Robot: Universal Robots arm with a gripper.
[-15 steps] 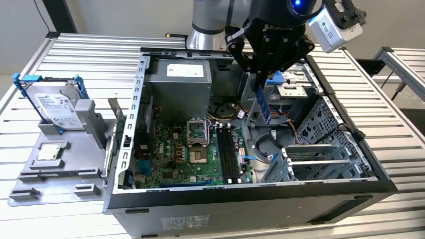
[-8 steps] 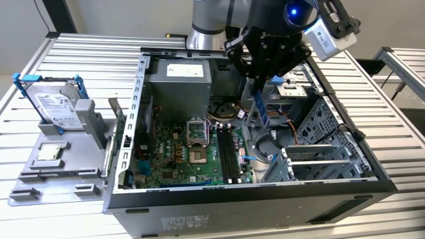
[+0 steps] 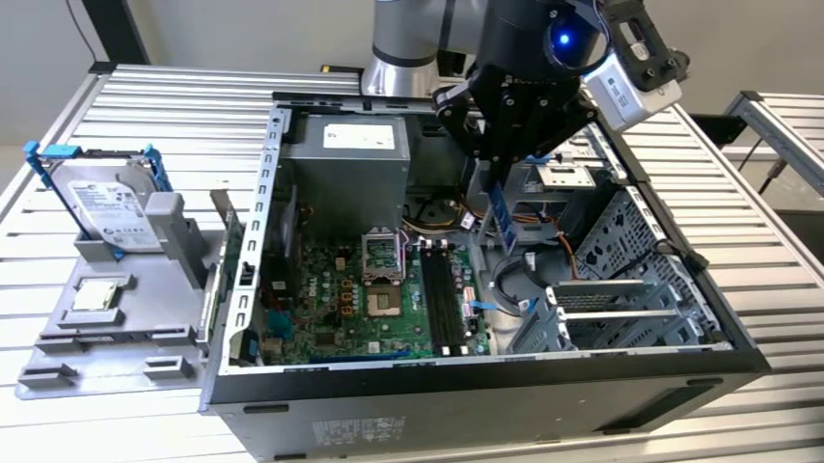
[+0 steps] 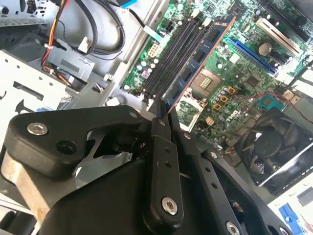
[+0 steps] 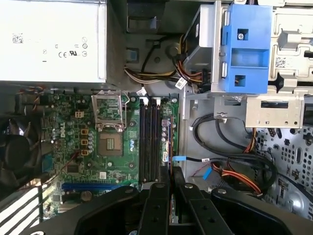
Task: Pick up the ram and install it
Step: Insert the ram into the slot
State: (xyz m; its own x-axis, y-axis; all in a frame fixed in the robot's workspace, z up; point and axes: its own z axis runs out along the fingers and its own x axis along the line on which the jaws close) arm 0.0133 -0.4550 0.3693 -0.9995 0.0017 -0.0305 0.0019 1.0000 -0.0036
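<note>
Ram stick (image 3: 503, 220), a thin, narrow, dark blue-green circuit board with flat black chips, hangs at 6 o'clock from the black metal gripper (image 3: 497, 166) in the exterior view. The fingers are clamped on its upper part, one flat pad on each face. In the second wrist view the ram stick (image 4: 200, 54) runs straight out from the gripper (image 4: 164, 110), showing a row of square chips and a thin orange edge. In the first wrist view the ram stick (image 5: 169, 142) appears edge-on, a dark line leaving the gripper (image 5: 171, 174).

It is inside the open grey sheet-metal computer case (image 3: 264, 241), above the green printed motherboard (image 3: 373, 313), close beside the long black plastic memory slots (image 3: 445, 289), and not seated in any of them.

Outside the case, at 9 o'clock, the silver hard drive in a blue frame (image 3: 110, 207) stands upright on the grey moulded holder (image 3: 77, 367). The small square silver processor chip (image 3: 99, 296) lies flat at 6 o'clock from the drive.
</note>
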